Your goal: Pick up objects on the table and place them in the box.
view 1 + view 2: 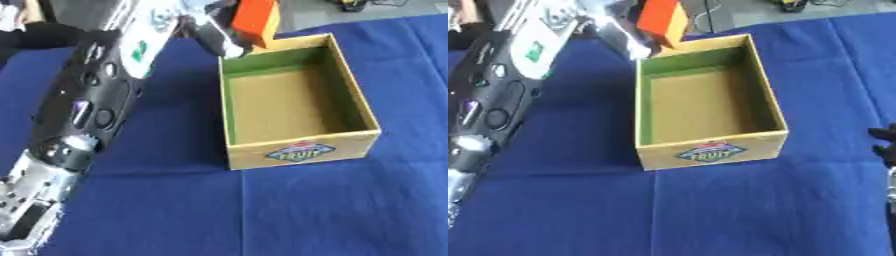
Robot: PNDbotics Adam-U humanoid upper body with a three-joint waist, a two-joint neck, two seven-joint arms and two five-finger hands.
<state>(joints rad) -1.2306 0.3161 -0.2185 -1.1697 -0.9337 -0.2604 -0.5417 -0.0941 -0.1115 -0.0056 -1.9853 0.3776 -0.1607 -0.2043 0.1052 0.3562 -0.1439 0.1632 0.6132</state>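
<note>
My left hand (214, 35) is up at the far left corner of the open yellow cardboard box with the green inner wall and fruit label (302, 150), fingers pinching the orange and yellow rectangular block (255, 20). The block hangs over the box's far rim, not yet inside. The box sits mid-desk on the blue cloth-covered desk (175, 200), its brown floor bare. To do this well, I judge I should carry the block further in over the middle of the opening, clear of the far wall, lower it, and only then spread my fingers. The block's long axis looks tilted, upper end leaning toward the far edge of the desk, orange face toward my left; its top is cut off from view. My right hand (883, 145) barely shows at the desk's right edge; I cannot tell how its fingers lie
</note>
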